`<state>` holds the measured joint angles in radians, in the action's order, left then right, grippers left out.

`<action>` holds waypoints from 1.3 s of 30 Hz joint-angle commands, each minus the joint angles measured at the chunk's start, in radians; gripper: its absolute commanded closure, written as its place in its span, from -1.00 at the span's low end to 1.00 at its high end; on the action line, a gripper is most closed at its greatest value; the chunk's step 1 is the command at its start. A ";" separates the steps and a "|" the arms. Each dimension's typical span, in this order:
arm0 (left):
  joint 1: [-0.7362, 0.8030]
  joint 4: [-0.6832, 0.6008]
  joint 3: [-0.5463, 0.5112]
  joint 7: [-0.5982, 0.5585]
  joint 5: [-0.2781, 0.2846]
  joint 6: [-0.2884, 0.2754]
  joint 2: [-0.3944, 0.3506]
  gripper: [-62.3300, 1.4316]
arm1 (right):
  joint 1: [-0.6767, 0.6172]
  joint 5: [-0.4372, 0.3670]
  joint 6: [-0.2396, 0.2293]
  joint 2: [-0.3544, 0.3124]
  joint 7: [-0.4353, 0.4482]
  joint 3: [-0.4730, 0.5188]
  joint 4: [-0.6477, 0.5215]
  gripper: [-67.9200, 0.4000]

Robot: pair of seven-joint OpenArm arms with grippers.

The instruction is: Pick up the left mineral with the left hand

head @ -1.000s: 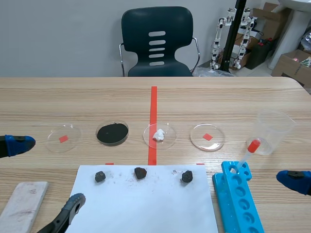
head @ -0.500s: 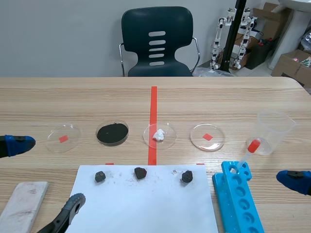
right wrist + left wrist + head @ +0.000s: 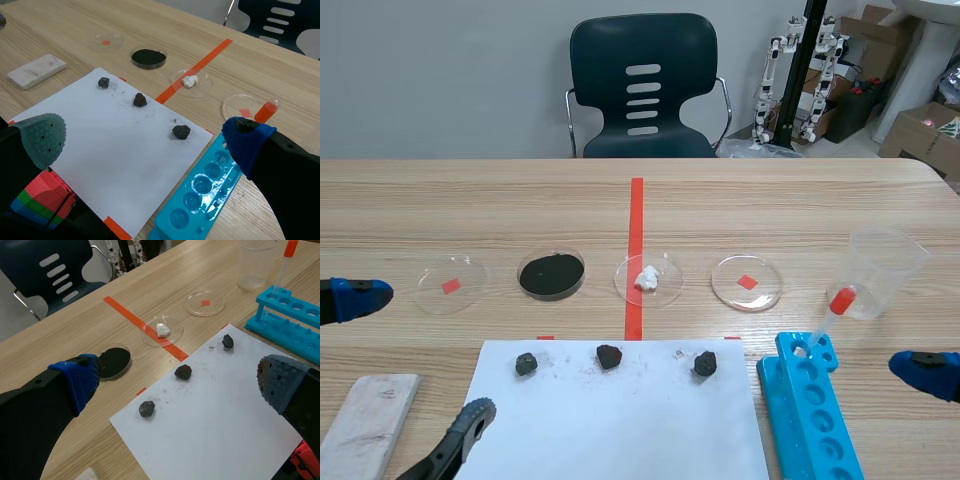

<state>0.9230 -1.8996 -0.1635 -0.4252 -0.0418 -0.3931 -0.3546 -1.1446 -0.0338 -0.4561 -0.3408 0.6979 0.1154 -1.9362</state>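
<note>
Three small dark minerals lie in a row on the white paper (image 3: 620, 425). The left mineral (image 3: 527, 364) (image 3: 146, 409) is ahead of my left gripper (image 3: 180, 379). That gripper is open and holds nothing; it hovers by the paper's left corner (image 3: 417, 356). The middle mineral (image 3: 609, 356) and the right mineral (image 3: 705, 364) rest untouched. My right gripper (image 3: 145, 136) is open and holds nothing; it hovers at the right past the blue rack, with one blue pad (image 3: 925, 372) showing.
Beyond the paper stand several petri dishes: one with black powder (image 3: 551, 274), one with a white lump (image 3: 648, 279), two with red marks (image 3: 451, 284) (image 3: 747, 282). A plastic beaker (image 3: 883, 272), a blue tube rack (image 3: 810, 405) with a dropper (image 3: 830, 312), and a pale slab (image 3: 368, 420) flank the paper.
</note>
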 commanded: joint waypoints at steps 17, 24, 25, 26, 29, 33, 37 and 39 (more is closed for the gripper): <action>-0.450 0.123 0.280 0.803 0.311 0.093 0.125 -1.00 | 0.001 -0.015 -0.001 0.000 0.015 0.001 -0.008 -1.00; -0.636 0.215 0.317 1.143 0.311 0.409 0.224 -1.00 | 0.001 -0.015 -0.001 0.000 0.015 0.001 -0.008 -1.00; -0.660 0.229 0.321 1.189 0.310 0.442 0.233 -1.00 | 0.001 -0.015 -0.001 0.000 0.015 0.001 -0.008 -1.00; -0.684 0.243 0.325 1.224 0.307 0.471 0.242 -1.00 | 0.001 -0.015 -0.001 0.000 0.015 0.001 -0.008 -1.00; -0.752 0.291 0.340 1.311 0.294 0.547 0.260 -1.00 | 0.001 -0.015 -0.001 0.000 0.015 0.001 -0.008 -1.00; -0.829 0.357 0.360 1.426 0.281 0.634 0.277 -1.00 | 0.001 -0.015 -0.001 0.000 0.015 0.001 -0.008 -1.00; -0.892 0.413 0.387 1.481 0.258 0.698 0.294 -1.00 | 0.001 -0.015 -0.001 0.000 0.015 0.001 -0.008 -1.00; -0.919 0.441 0.399 1.485 0.251 0.730 0.297 -1.00 | 0.001 -0.015 -0.001 0.000 0.015 0.001 -0.008 -1.00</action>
<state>0.0139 -1.4479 0.2333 1.0660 0.2100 0.3252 -0.0628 -1.1446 -0.0338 -0.4561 -0.3405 0.6979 0.1154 -1.9362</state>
